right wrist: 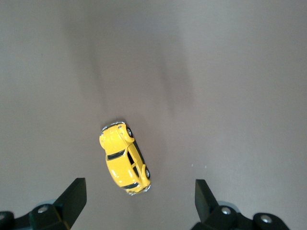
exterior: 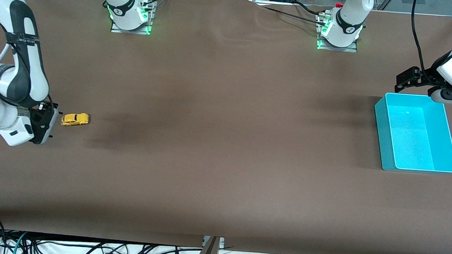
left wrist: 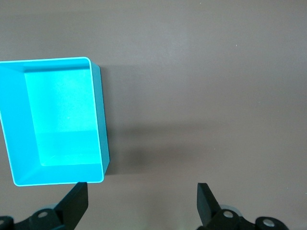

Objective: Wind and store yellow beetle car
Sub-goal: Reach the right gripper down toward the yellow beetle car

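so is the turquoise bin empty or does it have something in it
Empty. The turquoise bin shows only its bare floor in the left wrist view; the yellow beetle car sits on the table by the right gripper.

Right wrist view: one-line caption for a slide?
Open right gripper above the yellow beetle car, which stands on the brown table.

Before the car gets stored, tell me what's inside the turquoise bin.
Nothing: the rectangular turquoise plastic bin shows only its bare floor. No part of its inside is covered. The small yellow beetle toy car sits on the brown table.
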`<act>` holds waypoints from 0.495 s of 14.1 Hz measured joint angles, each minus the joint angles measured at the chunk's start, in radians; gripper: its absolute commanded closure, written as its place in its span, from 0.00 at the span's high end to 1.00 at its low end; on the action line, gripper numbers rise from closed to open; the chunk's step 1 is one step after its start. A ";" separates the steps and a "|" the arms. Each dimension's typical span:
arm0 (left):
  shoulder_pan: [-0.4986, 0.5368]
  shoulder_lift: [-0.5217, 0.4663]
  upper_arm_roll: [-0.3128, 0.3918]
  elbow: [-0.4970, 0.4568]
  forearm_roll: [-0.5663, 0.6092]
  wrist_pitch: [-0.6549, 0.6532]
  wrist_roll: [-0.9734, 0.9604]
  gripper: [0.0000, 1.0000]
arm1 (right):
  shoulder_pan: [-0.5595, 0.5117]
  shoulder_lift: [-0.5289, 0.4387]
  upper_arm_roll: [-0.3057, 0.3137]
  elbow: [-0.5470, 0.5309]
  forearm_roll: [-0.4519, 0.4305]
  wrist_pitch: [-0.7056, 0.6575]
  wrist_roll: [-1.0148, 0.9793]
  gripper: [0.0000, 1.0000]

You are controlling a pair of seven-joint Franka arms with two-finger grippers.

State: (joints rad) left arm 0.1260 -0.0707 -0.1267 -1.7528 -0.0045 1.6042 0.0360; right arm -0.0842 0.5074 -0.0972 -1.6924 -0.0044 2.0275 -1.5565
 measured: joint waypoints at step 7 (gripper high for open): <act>0.000 0.000 -0.002 0.000 0.000 0.000 0.009 1.00 | -0.085 0.000 -0.006 -0.161 0.029 0.219 -0.331 0.98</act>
State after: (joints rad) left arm 0.1260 -0.0707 -0.1285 -1.7529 -0.0045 1.6041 0.0445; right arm -0.1689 0.5073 -0.1030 -1.8533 0.0244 2.2464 -1.8877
